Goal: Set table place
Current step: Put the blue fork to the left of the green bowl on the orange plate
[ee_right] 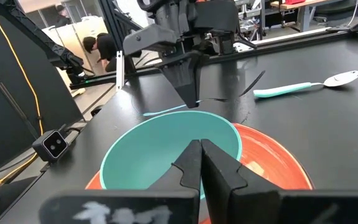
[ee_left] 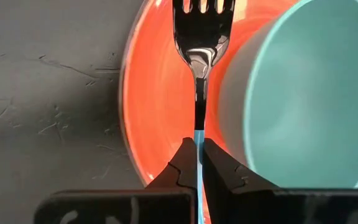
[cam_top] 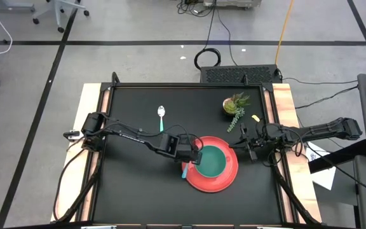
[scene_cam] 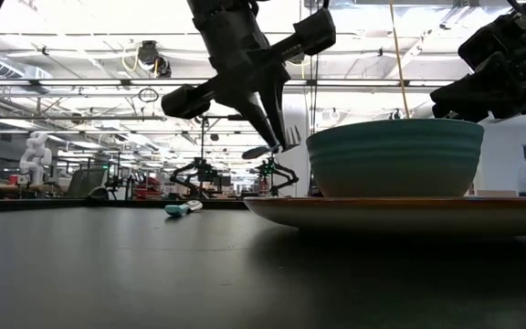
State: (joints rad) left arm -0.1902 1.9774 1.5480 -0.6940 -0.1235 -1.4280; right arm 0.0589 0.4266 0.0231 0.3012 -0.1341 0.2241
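A round red plate (cam_top: 229,180) lies near the table's middle right, and a teal bowl (cam_top: 212,161) stands on it. My left gripper (cam_top: 193,152) hangs over the plate's left rim, shut on a teal-handled metal fork (ee_left: 199,56). The fork's tines reach over the plate (ee_left: 154,93) beside the bowl (ee_left: 303,93). A teal-handled spoon (cam_top: 161,117) lies flat on the black table toward the far side. My right gripper (cam_top: 250,149) is shut on nothing, level, just right of the plate. My left gripper pinches the fork's teal handle (ee_left: 197,138) between its two fingers, just behind the metal neck. The fingers slant steeply down from the table's left. The fork is lifted clear of the plate, its tines (scene_cam: 291,137) above the rim and its handle end (cam_top: 184,170) jutting toward the near edge.
A small green potted plant (cam_top: 235,105) stands at the far right of the table. Pale wood strips (cam_top: 89,114) run along the two short sides. The table's black top (cam_top: 138,191) shows bare left of the plate.
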